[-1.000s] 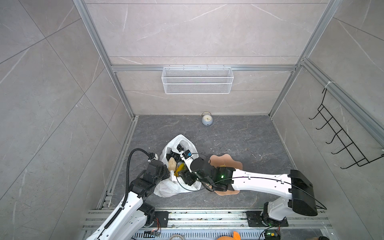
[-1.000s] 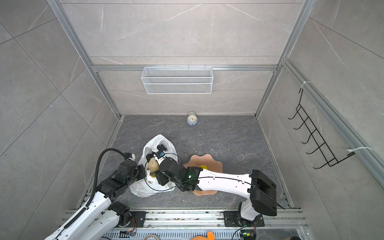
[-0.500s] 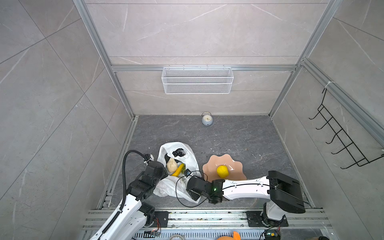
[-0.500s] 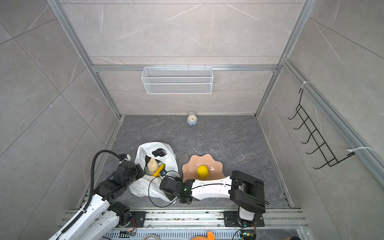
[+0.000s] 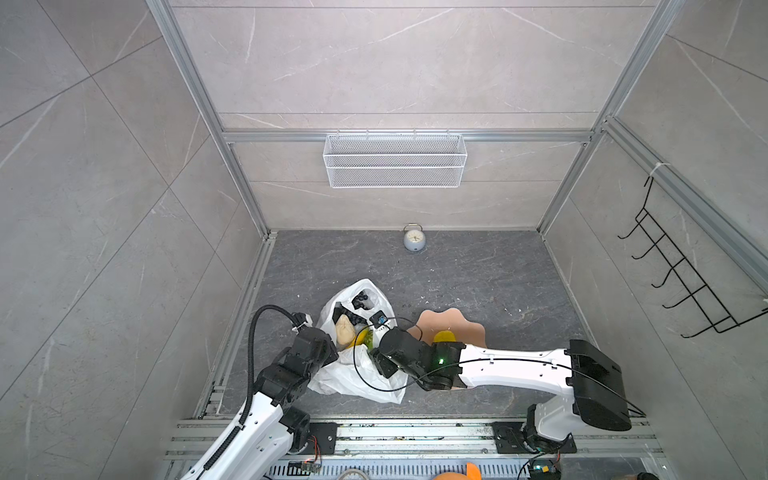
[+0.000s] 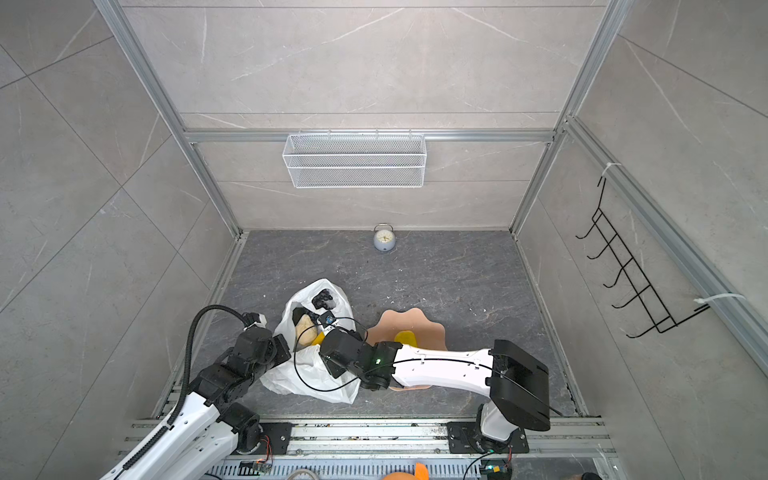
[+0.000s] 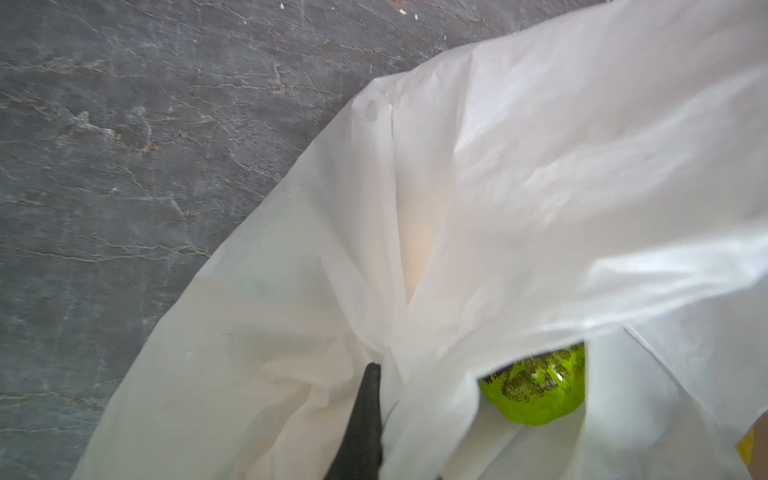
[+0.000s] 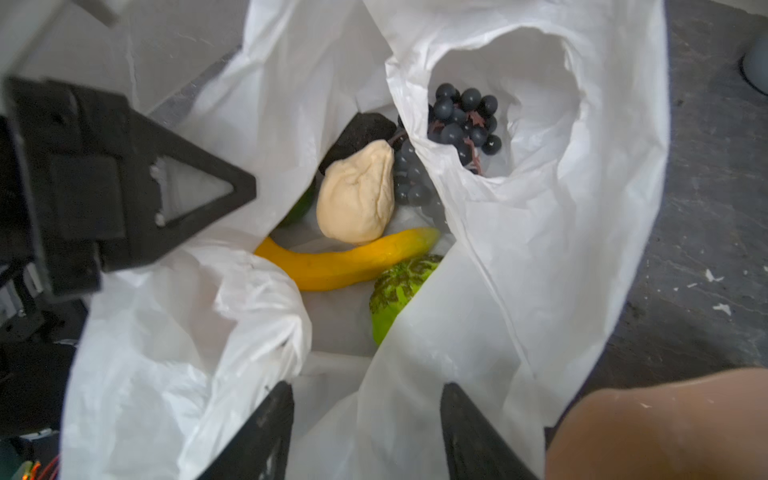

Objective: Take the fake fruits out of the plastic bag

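Plastic bag [image 5: 332, 380] is lying crumpled on the dark grey table [image 5: 478, 270], its mouth gaping upward. Inside the bag, a grape bunch [image 8: 463, 120], a beige lumpy fruit [image 8: 357, 195], a banana [image 8: 349, 262] and a green fruit [image 8: 395, 291] are sitting together, the banana touching the beige one. The left gripper [image 5: 330, 352] is pressing against the bag's rim with its fingers [image 7: 365, 415] closed. They seem to be pinching a gathered fold of the plastic, though only one finger is showing in the left wrist view. The right gripper [image 8: 365, 390] is hovering over the bag's mouth, its fingers [image 8: 270, 415] standing apart and holding nothing. Just beside the bag, a peach bowl [image 5: 471, 330] is carrying a yellow round fruit [image 5: 444, 336], partly hidden by the right arm [image 5: 511, 368]. A small clock [image 5: 414, 241] is standing well apart from the bag.
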